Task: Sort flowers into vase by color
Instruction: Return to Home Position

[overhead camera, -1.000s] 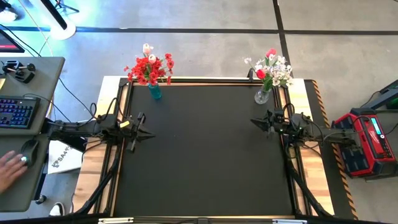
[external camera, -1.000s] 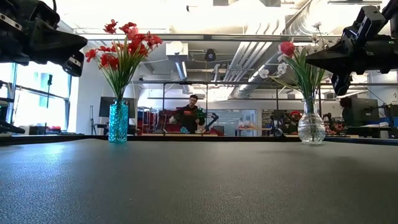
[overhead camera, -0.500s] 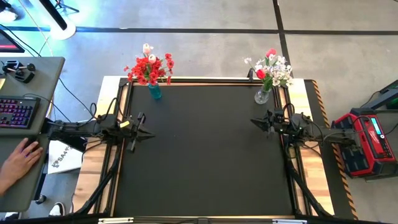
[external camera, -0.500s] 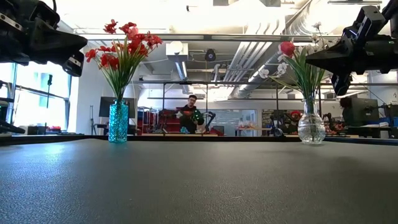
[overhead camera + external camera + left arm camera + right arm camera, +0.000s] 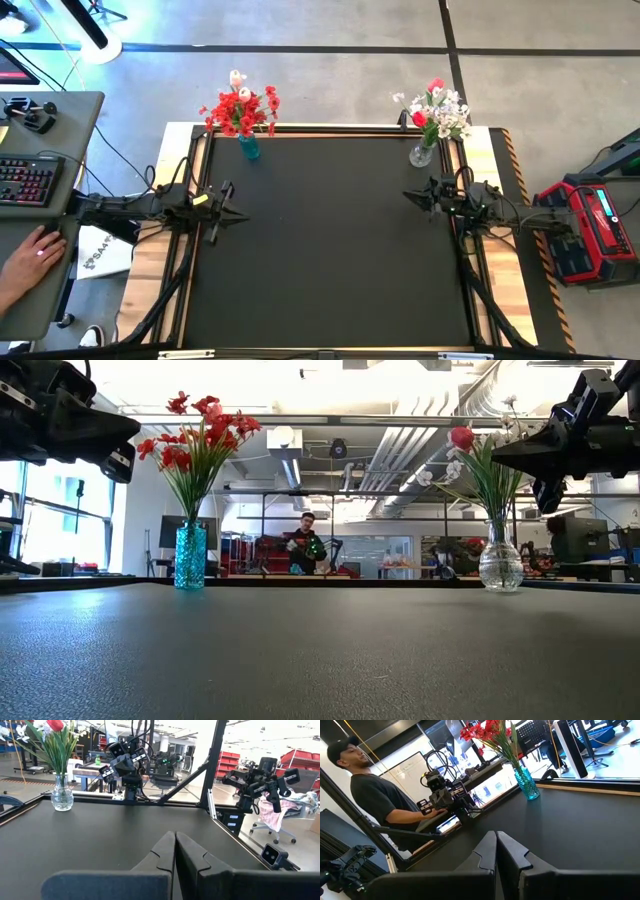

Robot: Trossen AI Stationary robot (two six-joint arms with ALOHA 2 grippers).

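High view, flowers: I see red flowers [image 5: 240, 108] and a pink-white tulip [image 5: 237, 77] standing in the blue vase [image 5: 248, 148]. Well apart from the blue vase, along the same table edge, a clear glass vase [image 5: 422, 154] holds white blossoms [image 5: 452, 108] and a red rose [image 5: 419, 119].
High view, arms: The left gripper [image 5: 238, 214] hovers near the blue vase. The right gripper [image 5: 410, 195] hangs well apart from it, across the black mat [image 5: 330, 260].
Low view: Here the green stems [image 5: 191, 495] show, fanning upright from the blue vase, with both arms raised off the mat.
Left wrist view, pincer: My left fingers [image 5: 160, 852] are pressed together on nothing, facing away from the blue vase toward the glass one.
Right wrist view, pincer: My right fingers [image 5: 482, 852] are likewise together and empty. A person [image 5: 380, 795] sits beyond the blue vase, whom the overhead largely crops.
Handling: I judge these flowers light, with thin springy stems and soft blooms. I would pinch the bare stem below the head and lift straight up, since either vase might tip.
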